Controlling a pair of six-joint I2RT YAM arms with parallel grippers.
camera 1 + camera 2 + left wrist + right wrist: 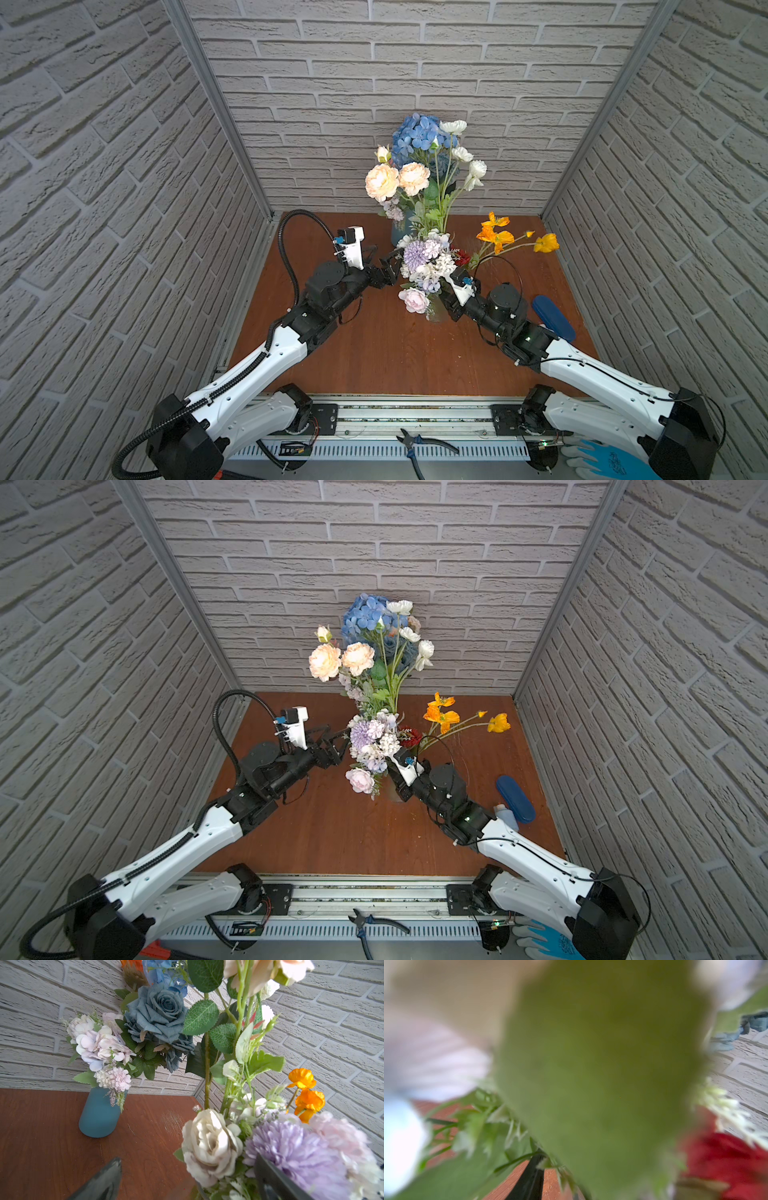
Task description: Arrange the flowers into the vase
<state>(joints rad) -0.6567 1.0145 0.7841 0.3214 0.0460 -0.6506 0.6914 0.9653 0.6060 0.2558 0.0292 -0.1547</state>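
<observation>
At table [374, 353] centre, the lilac-white bunch [424, 266] stood approx. upright, heads up. The orange poppies [496, 237] leaned right, long stems running across the table. Behind, the blue vase [400, 232] held the hydrangea [417, 135] & blue roses [382, 182], upright. Left gripper [385, 259] gaped wide, empty, just beside the bunch. Right gripper [445, 296] was buried in the bunch; can't tell its grip.

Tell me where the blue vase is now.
In a top view the blue vase stands at the back middle of the table, close to the wall, just behind the lilac bunch.
</observation>
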